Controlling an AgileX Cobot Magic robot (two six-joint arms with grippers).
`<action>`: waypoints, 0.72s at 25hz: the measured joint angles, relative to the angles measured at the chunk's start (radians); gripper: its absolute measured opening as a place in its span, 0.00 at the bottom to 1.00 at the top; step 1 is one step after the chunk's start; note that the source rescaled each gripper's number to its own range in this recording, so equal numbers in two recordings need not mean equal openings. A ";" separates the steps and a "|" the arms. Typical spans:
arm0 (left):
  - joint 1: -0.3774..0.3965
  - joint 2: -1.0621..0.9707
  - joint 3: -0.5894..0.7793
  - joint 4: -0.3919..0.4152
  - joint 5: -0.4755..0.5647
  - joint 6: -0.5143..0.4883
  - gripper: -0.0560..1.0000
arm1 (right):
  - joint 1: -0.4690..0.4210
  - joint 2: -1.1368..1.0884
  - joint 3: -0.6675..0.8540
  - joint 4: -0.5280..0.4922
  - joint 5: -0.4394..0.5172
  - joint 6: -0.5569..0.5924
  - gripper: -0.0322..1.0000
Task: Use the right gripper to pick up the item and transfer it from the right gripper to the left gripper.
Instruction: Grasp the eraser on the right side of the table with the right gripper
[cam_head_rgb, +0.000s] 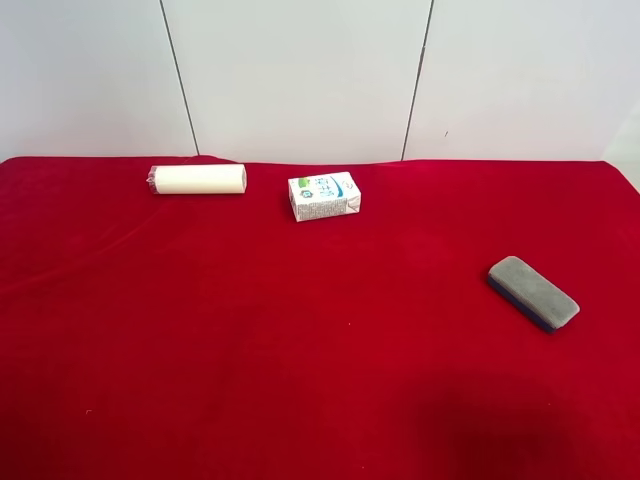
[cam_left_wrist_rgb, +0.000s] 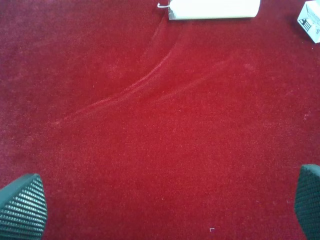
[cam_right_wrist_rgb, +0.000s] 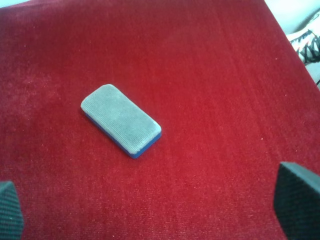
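Observation:
The board eraser (cam_head_rgb: 533, 292), grey felt up over a dark blue base, lies flat on the red cloth at the exterior high view's right. It also shows in the right wrist view (cam_right_wrist_rgb: 121, 119), lying diagonally ahead of my right gripper (cam_right_wrist_rgb: 154, 207). That gripper is open and empty, well apart from the eraser; only its two black fingertips (cam_right_wrist_rgb: 297, 197) show. My left gripper (cam_left_wrist_rgb: 167, 207) is open and empty over bare cloth, with its ribbed fingertips (cam_left_wrist_rgb: 22, 207) at the frame corners. Neither arm shows in the exterior high view.
A cream cylinder (cam_head_rgb: 198, 179) and a white printed carton (cam_head_rgb: 323, 196) lie at the back of the red table (cam_head_rgb: 250, 350); both show in the left wrist view, cylinder (cam_left_wrist_rgb: 214, 8) and carton (cam_left_wrist_rgb: 310, 20). The cloth has creases (cam_left_wrist_rgb: 150, 82). A white wall stands behind.

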 joint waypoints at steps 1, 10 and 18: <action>0.000 0.000 0.000 0.000 0.000 0.000 1.00 | 0.000 0.000 0.000 0.000 0.000 0.000 1.00; 0.000 0.000 0.000 0.000 0.000 0.000 1.00 | 0.000 0.127 0.001 0.030 0.000 0.000 1.00; 0.000 0.000 0.000 0.000 0.000 0.000 1.00 | 0.000 0.402 0.001 0.039 -0.001 0.000 1.00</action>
